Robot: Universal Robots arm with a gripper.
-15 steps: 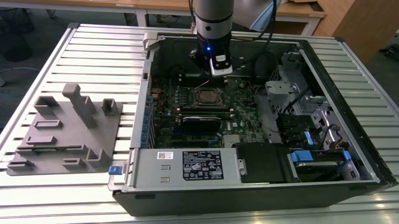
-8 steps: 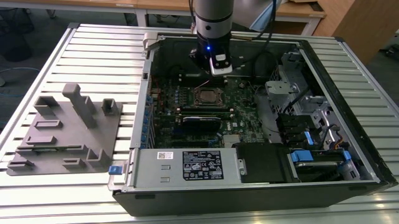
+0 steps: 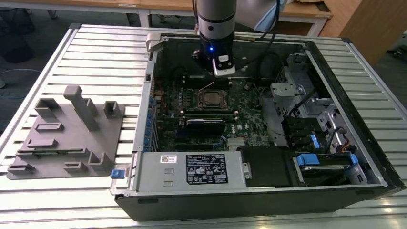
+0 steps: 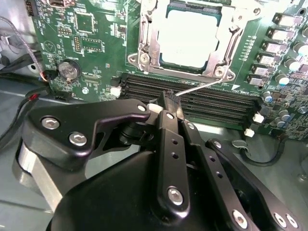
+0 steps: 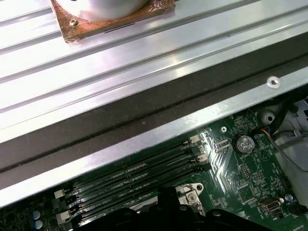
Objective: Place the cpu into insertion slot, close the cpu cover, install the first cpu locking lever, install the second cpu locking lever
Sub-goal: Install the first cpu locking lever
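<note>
The 1 arm (image 3: 216, 19) is reaching straight down from above in the exterior view, its grey cylindrical wrist section standing upright and a small blue light glowing on the dark housing just under it. Below that, a pale block is sitting at the wrist's lower end. In the second wrist view the pincer (image 4: 169, 96) is pointing away from the camera, its black linkage bars fanning out from the body and converging forward. The 2 fingers (image 4: 168, 120) are lying pressed together, leaving no gap at the tips. In the first wrist view the pincer's dark tip (image 5: 166, 199) is showing as well.
</note>
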